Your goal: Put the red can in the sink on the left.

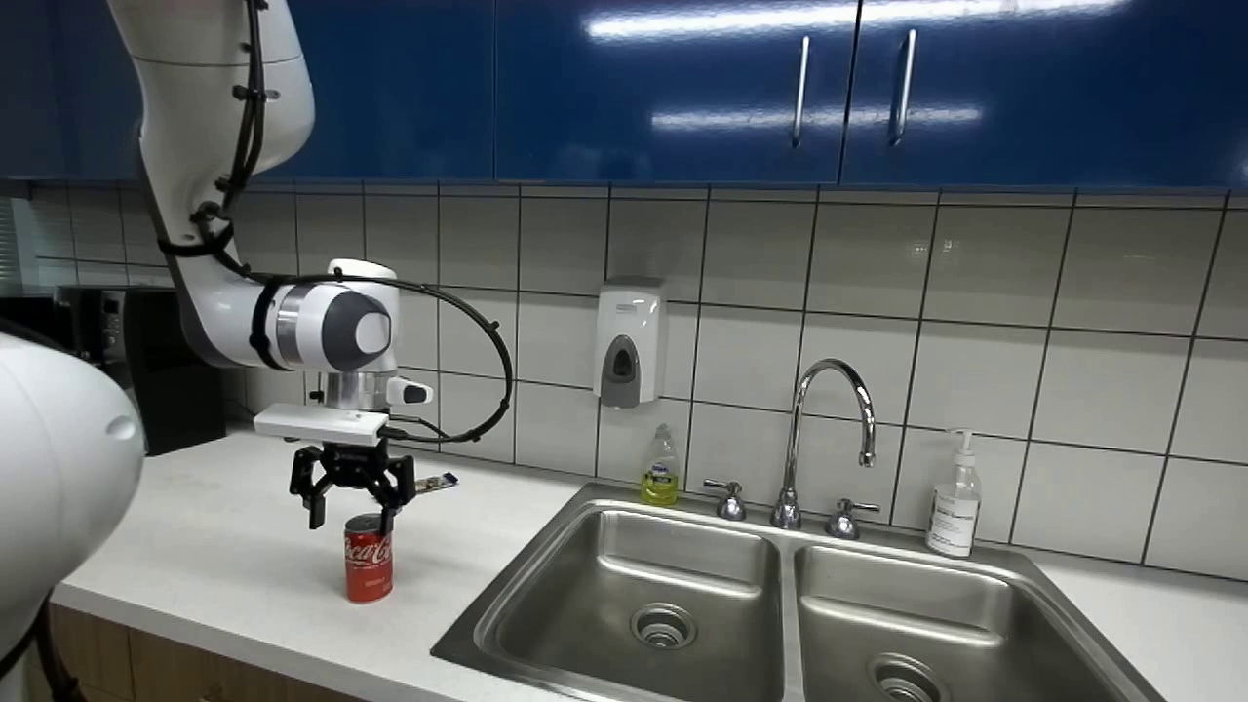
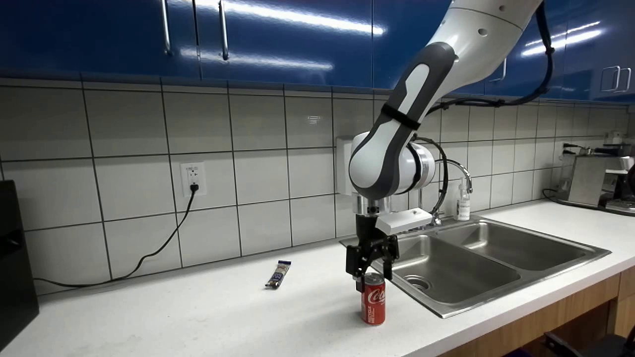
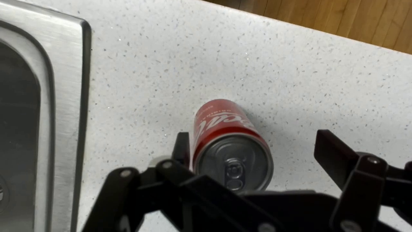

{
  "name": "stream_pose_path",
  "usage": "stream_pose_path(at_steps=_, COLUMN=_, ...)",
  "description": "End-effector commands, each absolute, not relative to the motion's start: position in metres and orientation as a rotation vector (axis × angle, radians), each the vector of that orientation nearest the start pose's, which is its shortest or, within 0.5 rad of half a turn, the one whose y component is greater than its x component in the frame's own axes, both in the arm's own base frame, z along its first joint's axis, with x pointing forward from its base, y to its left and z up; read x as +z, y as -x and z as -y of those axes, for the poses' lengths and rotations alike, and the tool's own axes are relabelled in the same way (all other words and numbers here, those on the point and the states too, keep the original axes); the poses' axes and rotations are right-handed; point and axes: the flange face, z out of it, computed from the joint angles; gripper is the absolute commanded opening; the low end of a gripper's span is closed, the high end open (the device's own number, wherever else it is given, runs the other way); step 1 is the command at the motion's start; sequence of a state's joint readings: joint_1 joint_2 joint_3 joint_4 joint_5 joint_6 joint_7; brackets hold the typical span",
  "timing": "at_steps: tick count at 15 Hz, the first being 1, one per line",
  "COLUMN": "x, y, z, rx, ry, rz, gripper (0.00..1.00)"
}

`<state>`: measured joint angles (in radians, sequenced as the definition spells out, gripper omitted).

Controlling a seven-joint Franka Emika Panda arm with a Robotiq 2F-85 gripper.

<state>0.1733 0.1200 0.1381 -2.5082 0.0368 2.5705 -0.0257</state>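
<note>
The red can stands upright on the white counter beside the sink, in both exterior views and the wrist view. My gripper points down over it; it also shows in an exterior view and the wrist view. The fingers are open at the height of the can's top. In the wrist view the can is close to the left finger, with a gap to the right finger; contact cannot be told. The left sink basin has a bare drain. The sink rim is left in the wrist view.
A chrome faucet rises behind the sink. A yellow dish soap bottle and a white pump bottle stand at its back edge. A snack bar lies near the wall. A black appliance stands at the far left.
</note>
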Motion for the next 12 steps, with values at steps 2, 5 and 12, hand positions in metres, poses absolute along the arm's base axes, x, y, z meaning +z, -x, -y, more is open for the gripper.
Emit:
stream_pose_path(at_steps=2, x=0.228, y=-0.453, z=-0.134, rx=0.061, ry=3.073, rz=0.489, gripper=1.00)
stream_pose_path(at_steps=5, x=0.223, y=-0.457, z=-0.133, rx=0.053, ry=3.068, rz=0.480, gripper=1.00)
stream_pose_path(at_steps=12, x=0.213, y=-0.461, z=-0.130, rx=0.057, ry=3.072, rz=0.463, gripper=1.00)
